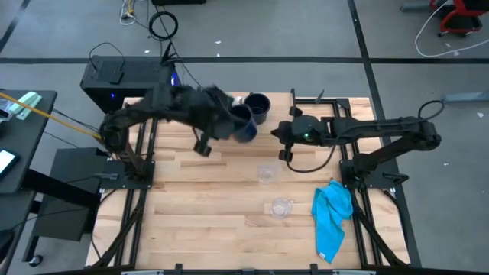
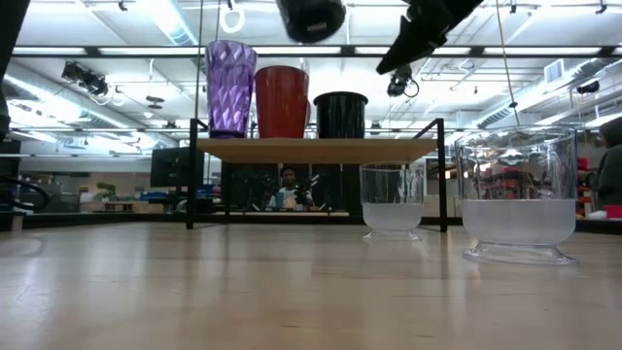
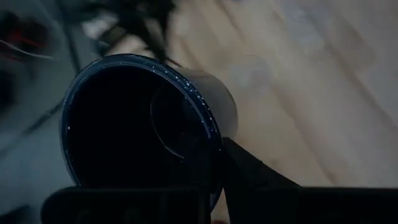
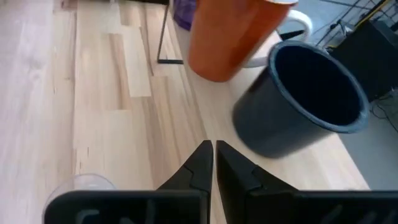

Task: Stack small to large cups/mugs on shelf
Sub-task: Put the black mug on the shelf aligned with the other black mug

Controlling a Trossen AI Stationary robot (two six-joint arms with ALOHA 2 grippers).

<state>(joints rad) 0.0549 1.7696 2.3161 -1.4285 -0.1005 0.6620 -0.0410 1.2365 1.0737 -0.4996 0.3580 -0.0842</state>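
On the shelf (image 2: 311, 148) stand, bases down, a purple tumbler (image 2: 230, 87), an orange-brown mug (image 2: 281, 100) and a navy mug (image 2: 340, 114). My left gripper (image 1: 235, 128) is shut on a second navy mug (image 1: 246, 127), which also shows high above the shelf (image 2: 311, 17). My right gripper (image 4: 213, 152) is shut on nothing and hovers in front of the shelf's right part (image 1: 283, 139). Two clear glasses (image 1: 266, 173) (image 1: 281, 206) stand on the table nearer the front. My left gripper holds the navy mug by its wall at the rim (image 3: 214, 155). One finger (image 3: 249, 177) lies on the outside of the wall; the other is lost in the dark inside. The mug is lifted clear above the shelf and tilted, its mouth toward the wrist.
A bright blue cloth (image 1: 332, 218) lies crumpled at the table's right front. The nearer glass (image 2: 515, 199) and the farther one (image 2: 392, 199) stand between the front edge and the shelf. Black wire legs (image 2: 442, 175) carry the shelf.
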